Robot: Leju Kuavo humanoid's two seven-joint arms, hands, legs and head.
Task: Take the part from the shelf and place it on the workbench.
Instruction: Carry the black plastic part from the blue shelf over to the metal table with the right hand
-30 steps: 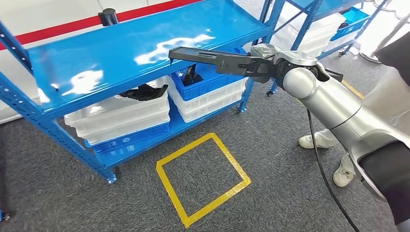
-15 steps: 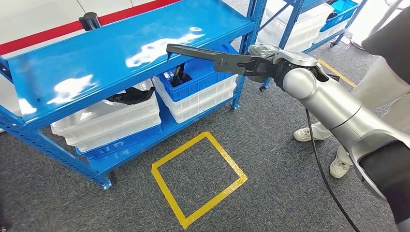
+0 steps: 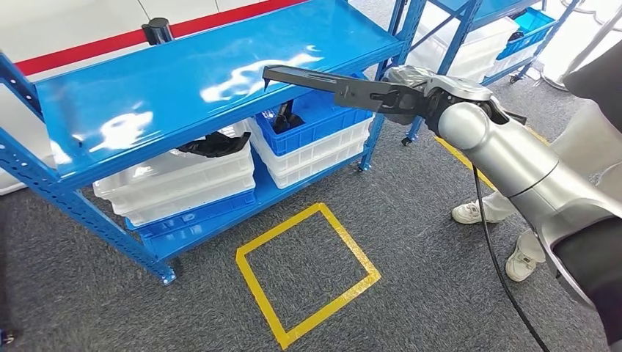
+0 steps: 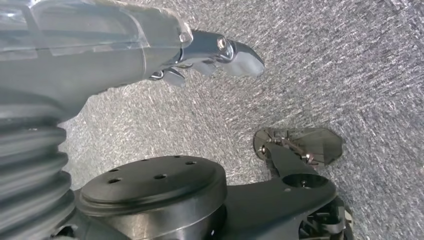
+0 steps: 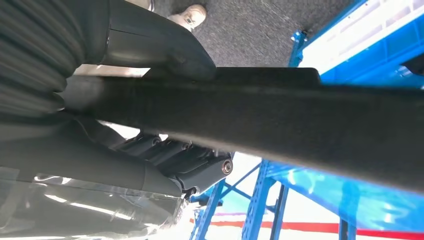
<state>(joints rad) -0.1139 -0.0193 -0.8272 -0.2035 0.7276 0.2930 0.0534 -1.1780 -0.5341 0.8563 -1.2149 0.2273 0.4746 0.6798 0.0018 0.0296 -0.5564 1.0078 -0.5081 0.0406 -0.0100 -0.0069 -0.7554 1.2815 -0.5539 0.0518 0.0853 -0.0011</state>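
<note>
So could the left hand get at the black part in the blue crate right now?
Probably not. The left hand hangs over the carpet, while the blue crate sits under the shelf top, beyond the long black part held by the right hand.

Long black part [image 3: 315, 81] held level (slightly tilted) above blue shelf [image 3: 183, 81].

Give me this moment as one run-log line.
right robot hand: holds long black part | part: in air above blue shelf | left robot hand: empty over carpet | workbench: unseen
</note>
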